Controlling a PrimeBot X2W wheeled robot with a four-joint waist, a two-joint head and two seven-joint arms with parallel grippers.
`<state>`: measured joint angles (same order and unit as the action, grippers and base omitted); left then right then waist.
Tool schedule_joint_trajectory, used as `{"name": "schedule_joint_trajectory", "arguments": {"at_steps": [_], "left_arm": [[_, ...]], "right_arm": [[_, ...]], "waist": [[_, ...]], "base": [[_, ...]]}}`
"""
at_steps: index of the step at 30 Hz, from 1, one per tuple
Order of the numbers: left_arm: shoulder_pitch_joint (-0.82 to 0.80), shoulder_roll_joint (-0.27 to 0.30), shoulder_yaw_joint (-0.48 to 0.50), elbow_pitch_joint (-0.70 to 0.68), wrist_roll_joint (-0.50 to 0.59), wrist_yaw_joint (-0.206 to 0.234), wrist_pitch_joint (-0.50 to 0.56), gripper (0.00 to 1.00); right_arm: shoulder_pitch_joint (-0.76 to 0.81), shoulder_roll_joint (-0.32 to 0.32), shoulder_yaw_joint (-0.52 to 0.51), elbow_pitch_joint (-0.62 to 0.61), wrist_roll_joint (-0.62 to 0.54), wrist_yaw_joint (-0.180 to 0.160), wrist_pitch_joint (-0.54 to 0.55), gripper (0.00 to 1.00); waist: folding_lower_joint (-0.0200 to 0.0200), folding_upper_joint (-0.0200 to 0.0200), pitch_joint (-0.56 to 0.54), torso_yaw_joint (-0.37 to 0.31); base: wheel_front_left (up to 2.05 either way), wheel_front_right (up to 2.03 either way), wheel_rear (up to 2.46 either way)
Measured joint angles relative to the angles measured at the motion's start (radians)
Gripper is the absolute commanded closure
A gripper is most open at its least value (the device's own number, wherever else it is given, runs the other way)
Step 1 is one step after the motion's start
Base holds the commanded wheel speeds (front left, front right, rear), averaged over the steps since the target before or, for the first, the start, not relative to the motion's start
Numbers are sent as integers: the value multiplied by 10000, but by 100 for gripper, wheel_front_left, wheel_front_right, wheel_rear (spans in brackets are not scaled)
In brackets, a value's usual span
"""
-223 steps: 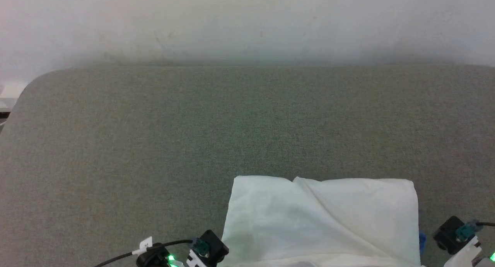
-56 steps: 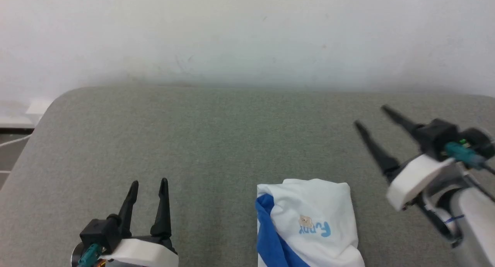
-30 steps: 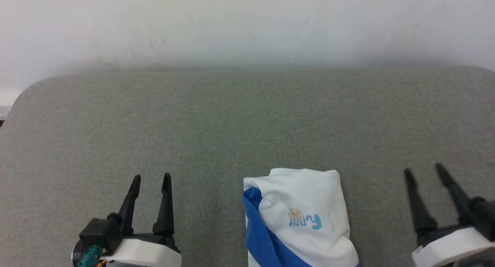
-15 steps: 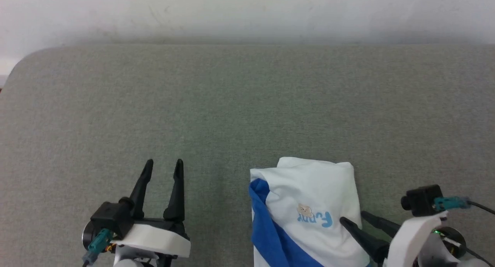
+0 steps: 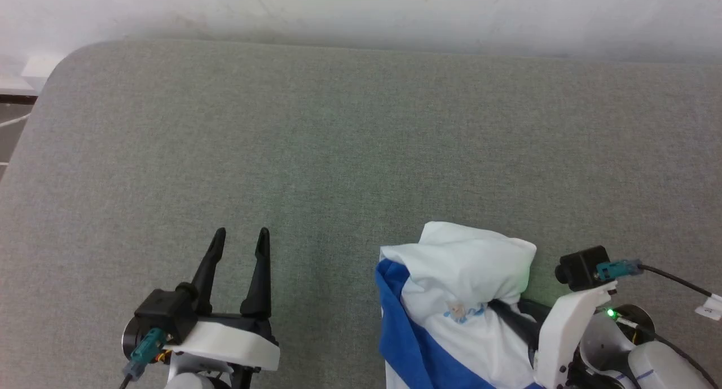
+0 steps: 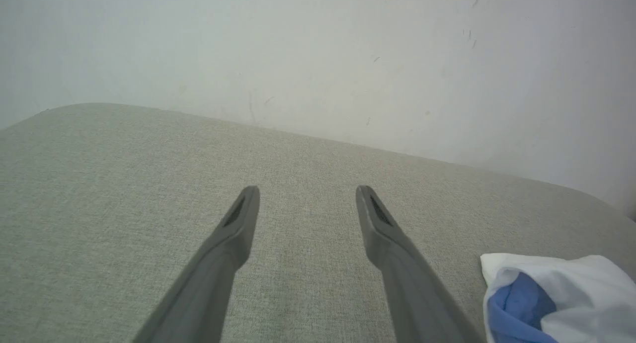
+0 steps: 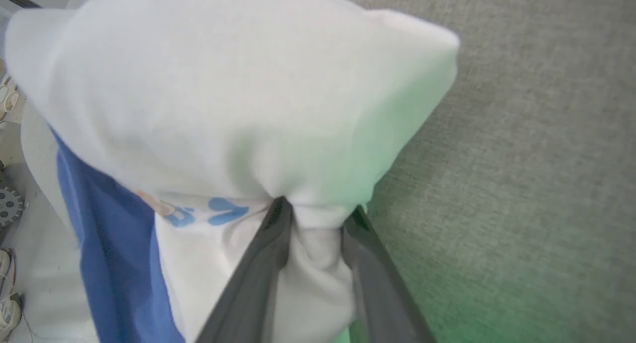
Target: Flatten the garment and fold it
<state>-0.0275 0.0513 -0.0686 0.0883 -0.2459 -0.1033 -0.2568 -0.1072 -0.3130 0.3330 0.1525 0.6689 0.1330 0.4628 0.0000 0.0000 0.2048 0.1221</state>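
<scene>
White cloth with a blue sleeve, the shirt [image 5: 468,259] lies bunched at five o'clock on the grey cushion [image 5: 338,124], probably gathered so that one fold can be lifted and spread flat. The right gripper [image 7: 318,211] pinches a white fold between its narrowed jaws. At seven o'clock the left gripper [image 5: 241,232] hovers with its jaws wide apart, holding nothing.

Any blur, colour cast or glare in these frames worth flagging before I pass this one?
Right wrist view: the garment is soft with blur near the lens, and a green tint spills over cloth and cushion beside the right tool. Head view: even light, fairly sharp. Left wrist view: left tool slightly soft, no glare.
</scene>
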Motion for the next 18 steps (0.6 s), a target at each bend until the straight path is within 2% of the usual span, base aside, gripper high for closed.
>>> {"name": "schedule_joint_trajectory", "arguments": {"at_steps": [8,18], "left_arm": [[12,6,0,-8,-2,75,-2,0],[-267,-4,-928,-293,8,73,-2,0]], "right_arm": [[-422,-426,604,61,-612,8,-570,100],[-1808,-2876,1555,-1064,-1808,2,727,100]], "waist": [[1,0,-240,-297],[1,0,-219,-1716]], "base": [[0,0,0],[0,0,0]]}}
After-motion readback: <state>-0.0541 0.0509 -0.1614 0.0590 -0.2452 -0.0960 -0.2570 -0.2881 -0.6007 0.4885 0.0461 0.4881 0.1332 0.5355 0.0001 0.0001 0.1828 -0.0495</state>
